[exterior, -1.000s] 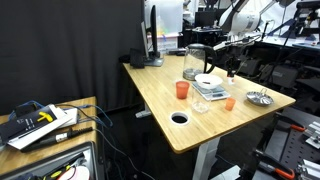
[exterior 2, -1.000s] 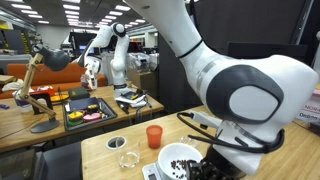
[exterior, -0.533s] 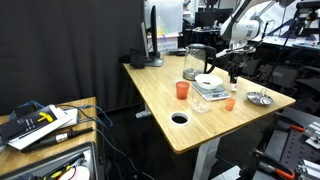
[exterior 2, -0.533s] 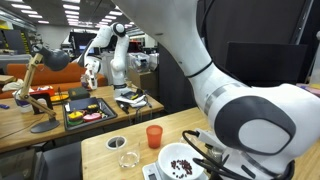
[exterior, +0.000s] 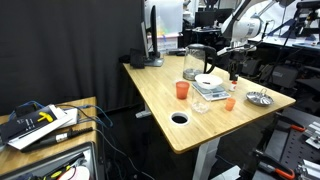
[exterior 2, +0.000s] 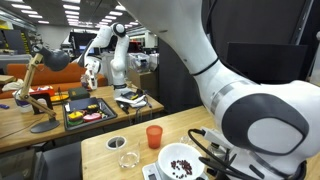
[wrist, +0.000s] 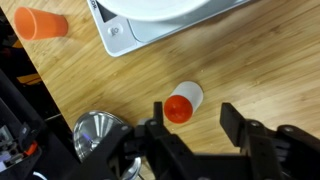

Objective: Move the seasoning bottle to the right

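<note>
In an exterior view a small white bottle with a red cap, the seasoning bottle [exterior: 234, 75], stands upright at the far side of the table behind the scale. My gripper [exterior: 233, 62] hangs just above it. In the wrist view the gripper [wrist: 195, 120] is open and holds nothing. The seasoning bottle, white with an orange-red cap [wrist: 183, 103], stands on the wood between and just beyond the fingers. The seasoning bottle shows in the wrist view.
Both exterior views show an orange cup [exterior: 181, 90] [exterior 2: 153, 136] and a scale carrying a white bowl [exterior: 208, 86] [exterior 2: 181, 163]. There is also a metal dish [exterior: 259, 98] [wrist: 97, 133], a glass pitcher [exterior: 192, 62], a small glass [exterior 2: 127, 158] and a grommet hole [exterior: 179, 118].
The arm shifted a little to the right in the exterior views between one second and half a second ago. Since then it has hardly moved.
</note>
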`<state>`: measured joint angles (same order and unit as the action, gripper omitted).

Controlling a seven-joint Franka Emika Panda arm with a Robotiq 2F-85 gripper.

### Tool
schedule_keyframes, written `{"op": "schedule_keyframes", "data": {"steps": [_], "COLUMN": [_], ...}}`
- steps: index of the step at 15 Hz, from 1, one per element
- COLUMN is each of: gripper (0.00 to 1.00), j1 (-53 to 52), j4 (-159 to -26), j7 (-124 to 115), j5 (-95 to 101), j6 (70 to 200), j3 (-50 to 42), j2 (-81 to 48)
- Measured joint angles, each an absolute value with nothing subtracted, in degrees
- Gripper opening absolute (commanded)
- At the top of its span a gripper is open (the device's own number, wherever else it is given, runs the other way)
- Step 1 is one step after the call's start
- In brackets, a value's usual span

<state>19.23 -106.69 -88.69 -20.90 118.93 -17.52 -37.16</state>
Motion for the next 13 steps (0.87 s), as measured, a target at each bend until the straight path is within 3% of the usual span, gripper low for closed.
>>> {"op": "schedule_keyframes", "data": {"steps": [1,13], "gripper": [1.00,1.00], "j1": [19.3,19.3], "j4": [-106.7,-106.8], "j7": [-88.7,-88.7], "j5": [-20.9,-20.8], "j6": [118.9,118.0], "j3": [-17.6,-17.9], "j2": [-37.2,-36.8]}}
